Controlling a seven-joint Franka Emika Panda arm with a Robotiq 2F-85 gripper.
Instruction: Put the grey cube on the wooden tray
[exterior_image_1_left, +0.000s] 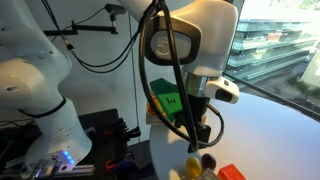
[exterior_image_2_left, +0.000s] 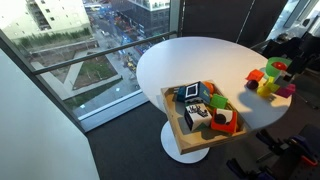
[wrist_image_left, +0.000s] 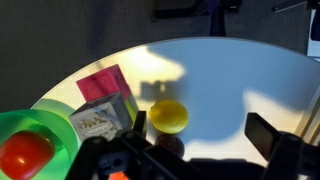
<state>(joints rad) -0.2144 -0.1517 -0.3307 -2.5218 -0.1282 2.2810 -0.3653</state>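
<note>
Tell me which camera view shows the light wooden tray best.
An exterior view: the shallow rectangular light wooden tray shows whole from above, on the round white table. In an exterior view filled by the white robot arm, I cannot make the tray out. The wrist view shows only a bit of its edge.

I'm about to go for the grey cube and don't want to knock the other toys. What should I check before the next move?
1. Fingers open: ok, spread wide with nothing between them.
2. Grey cube in sight: ok, on the table in the wrist view.
3. Gripper centred on the cube: not ok. The cube sits off to one side, and the yellow ball is nearer the gap.
4. Room beside the cube: cannot tell. The pink block and green bowl sit very close.
5. Free spot on the wooden tray: ok. It is crowded, but bare wood shows at one corner.
</note>
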